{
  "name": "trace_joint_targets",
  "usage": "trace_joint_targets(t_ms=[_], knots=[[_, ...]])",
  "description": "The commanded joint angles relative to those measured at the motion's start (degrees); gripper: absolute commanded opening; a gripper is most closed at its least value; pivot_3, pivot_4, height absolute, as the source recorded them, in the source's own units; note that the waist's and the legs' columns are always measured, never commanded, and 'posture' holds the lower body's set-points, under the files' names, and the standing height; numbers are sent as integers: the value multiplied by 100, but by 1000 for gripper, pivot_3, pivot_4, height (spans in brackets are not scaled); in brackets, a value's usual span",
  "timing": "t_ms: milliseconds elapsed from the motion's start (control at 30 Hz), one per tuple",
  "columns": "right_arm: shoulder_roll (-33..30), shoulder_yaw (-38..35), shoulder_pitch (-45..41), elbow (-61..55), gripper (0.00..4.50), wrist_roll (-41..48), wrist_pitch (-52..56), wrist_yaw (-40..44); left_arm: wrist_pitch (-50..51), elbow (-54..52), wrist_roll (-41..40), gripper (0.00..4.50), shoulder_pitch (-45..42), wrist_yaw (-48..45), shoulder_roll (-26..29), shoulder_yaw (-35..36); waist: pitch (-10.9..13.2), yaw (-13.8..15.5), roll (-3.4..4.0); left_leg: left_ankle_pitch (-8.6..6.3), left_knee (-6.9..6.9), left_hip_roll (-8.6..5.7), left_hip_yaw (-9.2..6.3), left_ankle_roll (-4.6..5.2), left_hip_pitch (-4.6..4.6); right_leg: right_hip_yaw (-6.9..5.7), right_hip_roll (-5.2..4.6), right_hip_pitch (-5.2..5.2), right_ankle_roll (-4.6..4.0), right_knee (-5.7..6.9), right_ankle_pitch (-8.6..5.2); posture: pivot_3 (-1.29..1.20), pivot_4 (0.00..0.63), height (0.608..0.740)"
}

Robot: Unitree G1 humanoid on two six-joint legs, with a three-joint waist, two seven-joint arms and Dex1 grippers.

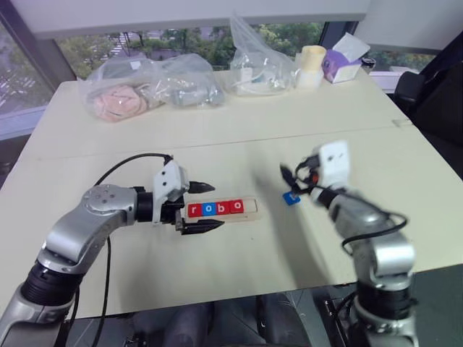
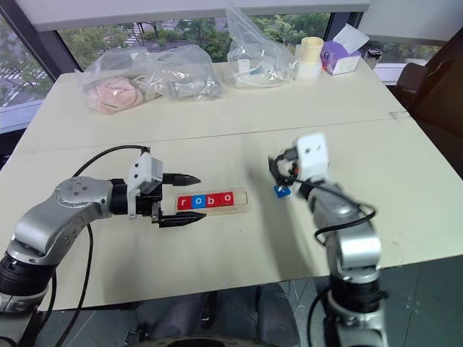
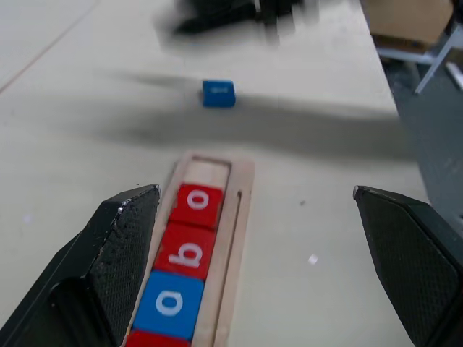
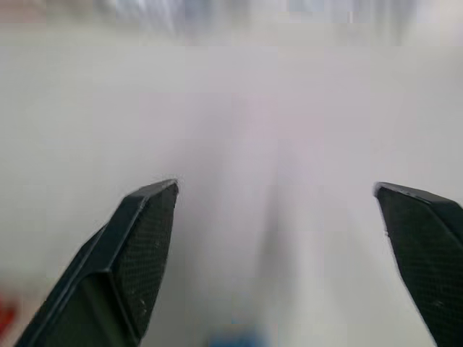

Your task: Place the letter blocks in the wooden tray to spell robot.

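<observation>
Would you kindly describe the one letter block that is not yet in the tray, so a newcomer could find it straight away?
Start at the wooden tray near the front of the pale table, holding four tiles that read r, o, b, o. Look past its empty end toward the right gripper. There a lone blue block lies on the bare tabletop, the only tile outside the tray.
</observation>
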Motion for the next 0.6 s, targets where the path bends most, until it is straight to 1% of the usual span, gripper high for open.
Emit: trace_joint_targets(t_ms=[33,67,133,167,200,300,367,433,600], knots=[[-842,-83,163,748,4443,394,-1118,1571,25,-358,-147,4500,195,-58,146,266,1,15,-2,-2,-3,1,4,3,-1,-2,2,1,-13,-2,7,0,150,740],[-1256,-11,235,1216,4443,391,-1633,2245,103,-475,-240,4500,276,-83,234,351,1,27,-2,-5,-2,3,6,8,-2,-4,4,1,-13,-2,7,0,150,740],[-2131,449,226,2449,4443,37,-2959,3613,192,-636,-334,4500,445,-148,470,553,4,22,-1,-5,-1,4,8,9,-6,-5,4,0,-13,-3,6,0,150,740],[-2388,672,132,2976,4443,-79,-3465,4084,212,-686,-356,4500,514,-164,565,633,5,20,-2,-5,2,4,17,9,-6,-2,2,2,-13,-7,7,0,150,740],[-2510,823,39,3318,4443,-144,-3806,4340,215,-709,-372,4500,564,-175,625,688,5,11,-2,-5,4,4,22,9,-5,-2,1,5,-13,-10,7,0,150,740],[-2538,1180,-514,4479,4443,-223,-4629,5171,354,-953,-536,4500,783,-101,759,919,6,-44,-4,-5,13,13,33,9,6,2,5,16,-8,-11,5,0,150,740],[-2509,1410,-828,5120,4443,-400,-5163,5532,432,-1116,-614,4500,952,-50,815,1054,7,-112,-4,-5,13,22,36,9,9,2,9,15,-10,-8,7,0,150,740],[-2380,1622,-1188,5764,4443,-604,-5669,5716,522,-1265,-662,4500,1151,44,859,1196,7,-123,-4,-5,12,22,33,9,9,2,10,14,-31,-5,19,0,150,740],[-2015,1865,-1919,6968,4443,-883,-6377,5954,658,-1542,-766,4500,1483,279,869,1456,8,-128,-5,-5,10,24,29,8,7,2,16,11,-33,-6,20,0,150,740]])
